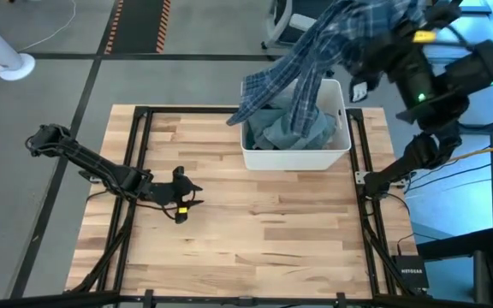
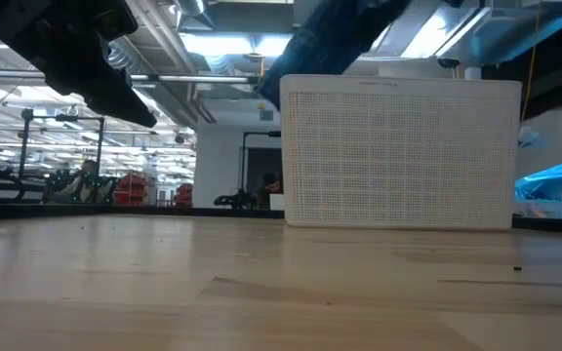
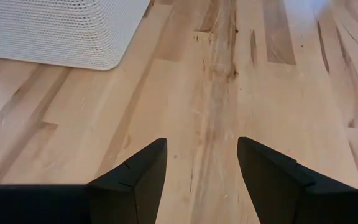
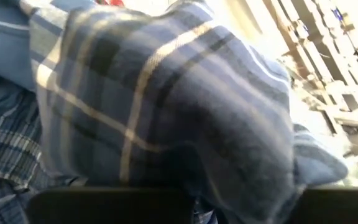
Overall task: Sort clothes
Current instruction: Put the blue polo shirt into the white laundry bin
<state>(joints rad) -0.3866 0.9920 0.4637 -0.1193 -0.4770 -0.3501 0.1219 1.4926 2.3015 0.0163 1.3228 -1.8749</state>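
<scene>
Wooden butcher-block table top (image 1: 255,239) lies bare beneath the left gripper (image 3: 201,165), which hovers low over it with its fingers spread apart and nothing between them; the white perforated plastic bin (image 1: 294,158) stands well ahead of it.

Inside that bin lies a light blue-grey soft garment (image 1: 285,133). A dark blue plaid fabric shirt (image 1: 332,51) hangs from the right gripper (image 1: 382,38), raised above the bin, its lower folds trailing down to the bin's rim. The right gripper is clamped on the shirt.

Handling judgement:
- The shirt is light, limp and likely to swing or snag on the rim.
- A bunched fold gives the surest hold.

Hidden: the right fingertips, buried in cloth; anything beneath the top garment.
</scene>
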